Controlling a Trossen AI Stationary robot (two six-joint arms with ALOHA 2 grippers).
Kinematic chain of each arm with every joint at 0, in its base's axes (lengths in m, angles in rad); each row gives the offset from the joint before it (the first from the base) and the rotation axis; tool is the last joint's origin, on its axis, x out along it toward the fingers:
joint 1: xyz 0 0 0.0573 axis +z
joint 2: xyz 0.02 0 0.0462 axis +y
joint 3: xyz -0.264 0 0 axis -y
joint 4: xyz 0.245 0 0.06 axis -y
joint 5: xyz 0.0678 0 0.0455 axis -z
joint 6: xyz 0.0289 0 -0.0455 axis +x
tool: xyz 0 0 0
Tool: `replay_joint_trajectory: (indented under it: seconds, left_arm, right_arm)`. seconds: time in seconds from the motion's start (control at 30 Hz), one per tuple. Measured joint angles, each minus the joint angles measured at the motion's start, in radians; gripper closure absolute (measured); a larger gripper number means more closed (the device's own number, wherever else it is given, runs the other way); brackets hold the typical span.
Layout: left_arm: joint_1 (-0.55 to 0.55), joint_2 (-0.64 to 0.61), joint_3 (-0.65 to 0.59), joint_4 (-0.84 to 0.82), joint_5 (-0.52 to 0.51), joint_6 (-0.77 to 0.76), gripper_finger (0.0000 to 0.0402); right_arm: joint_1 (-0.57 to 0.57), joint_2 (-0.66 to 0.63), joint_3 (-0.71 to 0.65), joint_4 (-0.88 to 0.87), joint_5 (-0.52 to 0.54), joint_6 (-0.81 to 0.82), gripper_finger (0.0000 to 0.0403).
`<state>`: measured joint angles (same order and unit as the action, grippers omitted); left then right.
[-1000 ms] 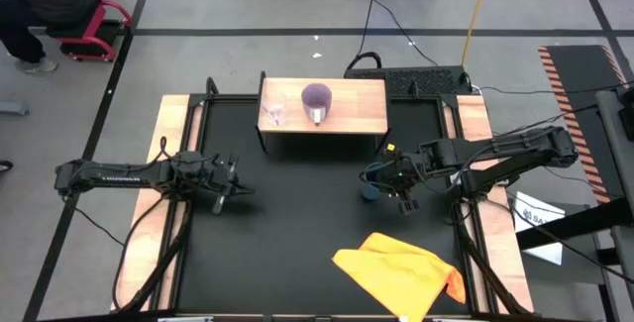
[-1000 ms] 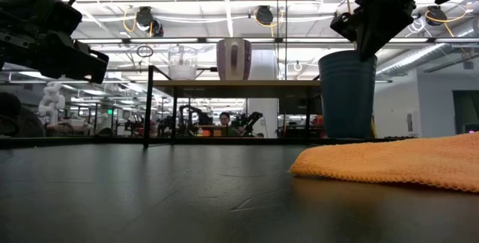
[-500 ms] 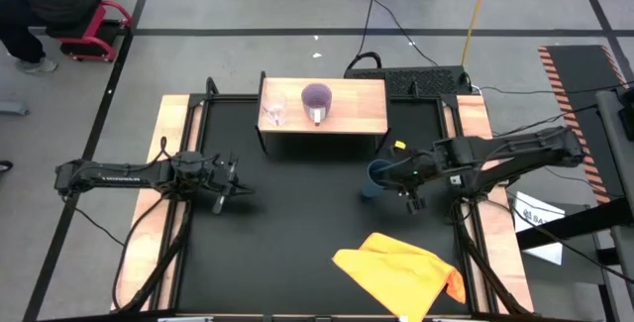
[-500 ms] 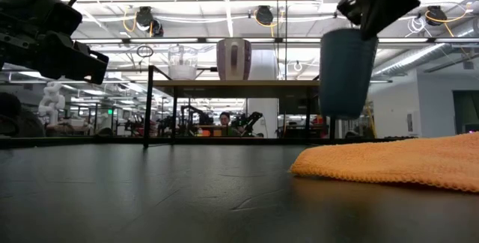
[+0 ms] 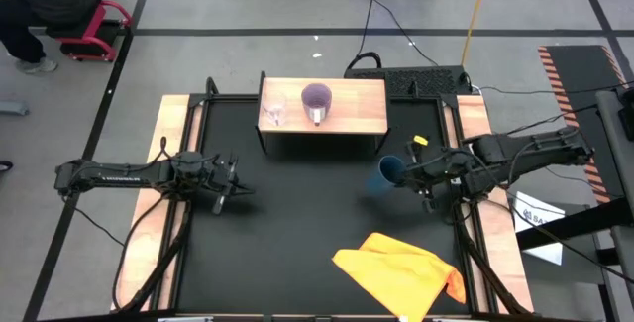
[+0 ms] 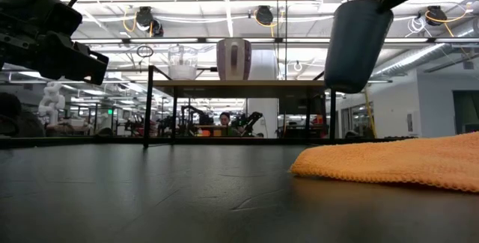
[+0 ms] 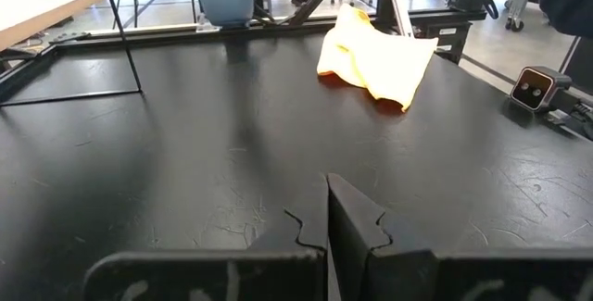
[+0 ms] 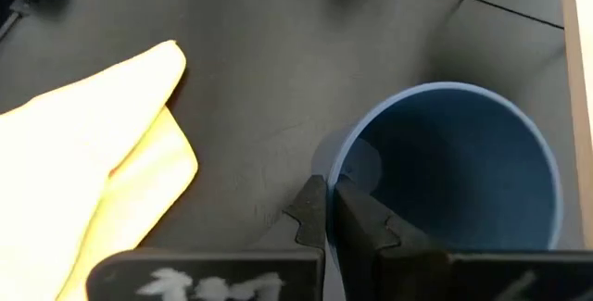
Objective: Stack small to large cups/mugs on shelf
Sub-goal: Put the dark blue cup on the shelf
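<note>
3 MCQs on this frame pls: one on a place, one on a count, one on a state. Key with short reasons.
1. Where is the purple mug?
A. on the shelf
B. on the yellow cloth
C. in the left hand

2. How many vessels stand on the shelf?
A. none
B. two
C. three

3. What state is the blue cup in?
A. standing on the mat
B. lifted and tilted, gripped by the right hand
C. upside down on the shelf

Key: 1 A, it stands on the wooden top beside the small glass. 2 B, only the glass and the mug are there. 3 B, the low view shows it clear of the mat, and the fingers pinch its rim.
</note>
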<state>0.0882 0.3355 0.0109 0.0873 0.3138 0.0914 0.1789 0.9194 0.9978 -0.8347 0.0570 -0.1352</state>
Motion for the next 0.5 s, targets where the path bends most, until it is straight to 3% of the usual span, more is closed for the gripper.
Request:
replay_joint_trajectory:
  seconds: [0.5]
  left_arm:
    - [0.0,0.0,0.0,-0.002,0.0,0.0,0.0398]
  right_arm:
    - [0.047,-0.272,-0.239,0.179,-0.004,0.003,0.0403]
